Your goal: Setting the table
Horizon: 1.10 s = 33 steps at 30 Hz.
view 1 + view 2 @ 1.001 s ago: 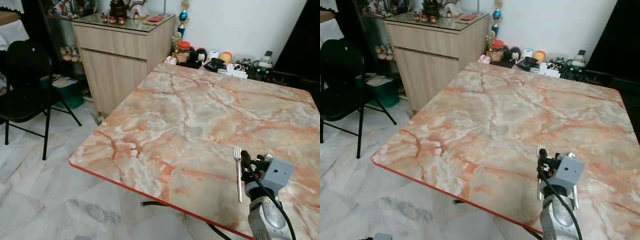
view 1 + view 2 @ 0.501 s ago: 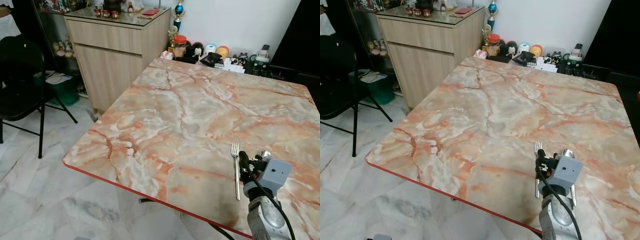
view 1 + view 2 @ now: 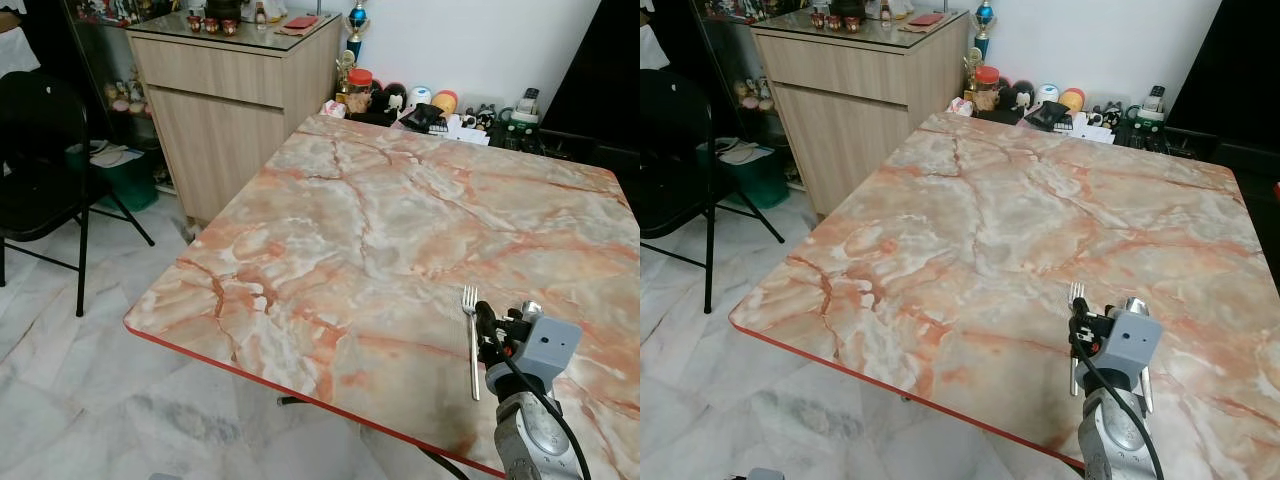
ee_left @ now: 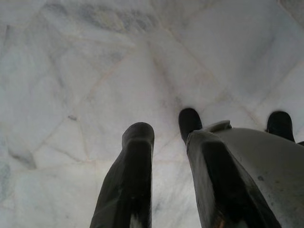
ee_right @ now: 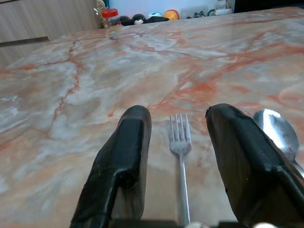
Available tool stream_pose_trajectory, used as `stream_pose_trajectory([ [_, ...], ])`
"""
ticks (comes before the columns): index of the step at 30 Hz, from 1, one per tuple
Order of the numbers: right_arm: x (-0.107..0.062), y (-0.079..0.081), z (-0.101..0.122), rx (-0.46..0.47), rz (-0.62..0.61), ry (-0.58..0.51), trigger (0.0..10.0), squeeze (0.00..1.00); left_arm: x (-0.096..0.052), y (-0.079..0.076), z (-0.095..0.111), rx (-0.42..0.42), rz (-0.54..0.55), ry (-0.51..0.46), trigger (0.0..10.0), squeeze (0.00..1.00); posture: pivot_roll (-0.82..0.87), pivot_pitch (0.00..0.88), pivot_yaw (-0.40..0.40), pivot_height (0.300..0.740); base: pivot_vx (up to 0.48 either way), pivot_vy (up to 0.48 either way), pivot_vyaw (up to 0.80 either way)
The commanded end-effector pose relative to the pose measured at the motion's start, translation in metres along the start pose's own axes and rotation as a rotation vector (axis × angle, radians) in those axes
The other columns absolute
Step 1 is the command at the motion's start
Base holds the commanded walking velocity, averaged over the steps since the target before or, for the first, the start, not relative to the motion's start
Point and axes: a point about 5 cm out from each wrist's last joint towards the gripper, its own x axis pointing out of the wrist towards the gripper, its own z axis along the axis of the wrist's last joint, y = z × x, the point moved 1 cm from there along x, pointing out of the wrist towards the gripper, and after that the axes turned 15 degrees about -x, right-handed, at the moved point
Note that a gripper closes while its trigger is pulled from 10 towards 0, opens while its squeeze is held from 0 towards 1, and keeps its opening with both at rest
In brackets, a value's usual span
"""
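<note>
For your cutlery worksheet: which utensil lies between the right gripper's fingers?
The fork, tines pointing away; the spoon lies outside the right gripper, beside one finger.

Table (image 3: 380, 230): broad bare top; fork (image 3: 470, 335) near front edge; clutter (image 3: 430, 108) along far edge.

fork (image 3: 470, 335): silver, flat on table (image 3: 380, 230), near right, tines pointing far
spoon (image 5: 280, 133): silver, just right of fork, seemingly flat

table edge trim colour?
Red, along the near edge of the marble-patterned table; clearest in the left eye view.
</note>
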Motion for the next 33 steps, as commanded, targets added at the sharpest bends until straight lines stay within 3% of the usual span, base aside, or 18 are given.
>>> stream_pose_trajectory([
  [1,0.000,-0.001,0.004,-0.003,0.001,-0.016,10.0,0.00,-0.001,0.003,-0.006,0.025,0.005,0.020,10.0,0.00,-0.01,0.102,-0.029,0.740,0.255,0.000,0.00],
  [17,-0.005,-0.002,0.000,-0.010,-0.030,0.007,10.0,0.00,-0.001,0.002,-0.004,0.036,0.001,0.012,10.0,0.00,-0.01,0.105,-0.028,0.740,0.080,0.000,0.00],
  [24,-0.023,-0.009,-0.006,-0.024,-0.141,0.153,10.0,0.00,-0.002,0.003,-0.006,0.037,0.003,0.013,10.0,0.00,-0.01,0.110,-0.030,0.740,0.000,0.000,0.00],
  [27,-0.034,-0.006,-0.012,0.033,-0.161,0.261,10.0,0.00,-0.002,0.004,-0.006,0.041,0.004,0.017,10.0,0.00,-0.01,0.113,-0.027,0.740,0.000,0.000,0.00],
  [32,-0.032,-0.002,-0.016,0.104,-0.154,0.307,10.0,0.00,-0.002,0.002,-0.006,0.048,-0.004,0.019,10.0,0.00,-0.02,0.109,-0.028,0.740,0.000,0.000,0.00],
  [33,-0.031,-0.002,-0.019,0.108,-0.156,0.334,10.0,0.72,-0.001,0.001,-0.005,0.046,-0.007,0.016,10.0,0.00,-0.01,0.105,-0.029,0.740,0.000,0.000,0.00],
])
